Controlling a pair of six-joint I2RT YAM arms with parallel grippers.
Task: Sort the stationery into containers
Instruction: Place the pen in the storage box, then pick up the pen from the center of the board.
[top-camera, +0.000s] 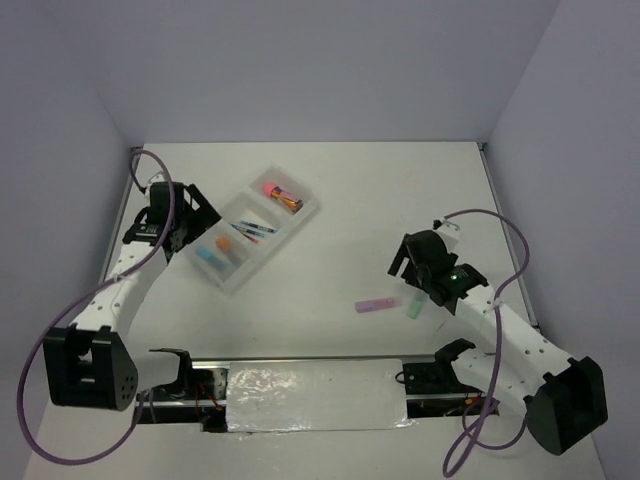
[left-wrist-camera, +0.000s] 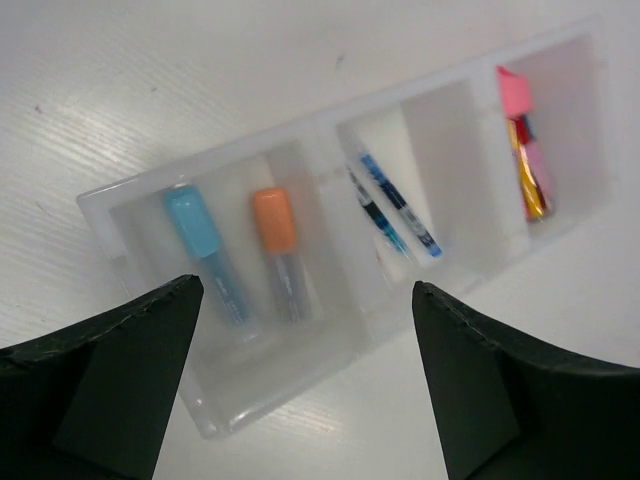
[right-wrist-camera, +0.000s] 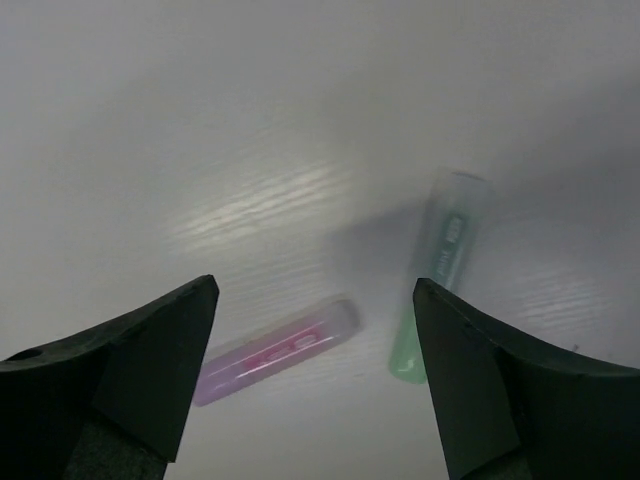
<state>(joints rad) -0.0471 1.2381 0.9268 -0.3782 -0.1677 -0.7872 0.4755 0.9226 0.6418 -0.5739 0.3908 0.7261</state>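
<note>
A translucent white rectangular plastic tray (left-wrist-camera: 260, 390) of three compartments in a row lies slantwise on the white table (top-camera: 380, 190), just beyond the left arm's fingers (left-wrist-camera: 120, 380), which stand spread wide and hold nothing. In the compartment nearest those fingers lie a blue-capped grey piece (left-wrist-camera: 205, 250) and an orange-capped grey piece (left-wrist-camera: 275, 235), side by side. The middle compartment holds thin red and blue pens (left-wrist-camera: 395, 205), and the farthest a pink-capped orange-gold short cylinder (left-wrist-camera: 525, 150). Well apart from the tray, the right arm's fingers (right-wrist-camera: 130, 370), likewise spread and holding nothing, hang over two loose pieces on the table. The pastel purple bar (right-wrist-camera: 275, 352) lies below the gap between them, and the pastel green bar (right-wrist-camera: 440, 275) just beside one finger, the two bars apart.
</note>
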